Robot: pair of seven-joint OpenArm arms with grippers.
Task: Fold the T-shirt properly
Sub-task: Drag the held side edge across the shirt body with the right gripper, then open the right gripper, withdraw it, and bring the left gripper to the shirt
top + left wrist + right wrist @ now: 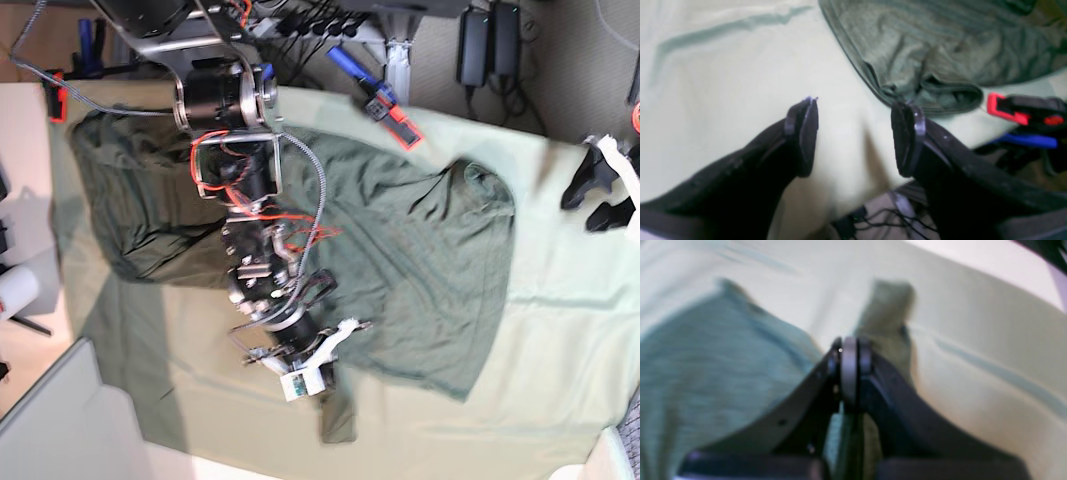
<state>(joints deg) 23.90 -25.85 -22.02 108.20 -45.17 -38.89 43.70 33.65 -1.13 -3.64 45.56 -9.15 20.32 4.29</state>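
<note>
The dark olive T-shirt (400, 240) lies spread and rumpled on the pale green sheet (560, 330). My right gripper (300, 380) is at the shirt's near edge, where a narrow flap sticks out. In the right wrist view its fingers (848, 350) are pressed together, with T-shirt (690, 373) fabric pinched between them. My left gripper (590, 200) is at the far right, off the shirt. It (853, 133) is open over the bare sheet (723, 100), its right fingertip just short of a sleeve hem of the T-shirt (940, 50).
A red and blue clamp (385, 105) grips the sheet at the table's far edge, and it shows as a red and black clamp (1007, 113) beside the sleeve. Cables (873, 220) hang below the table edge. A white roll (15, 290) stands at the left.
</note>
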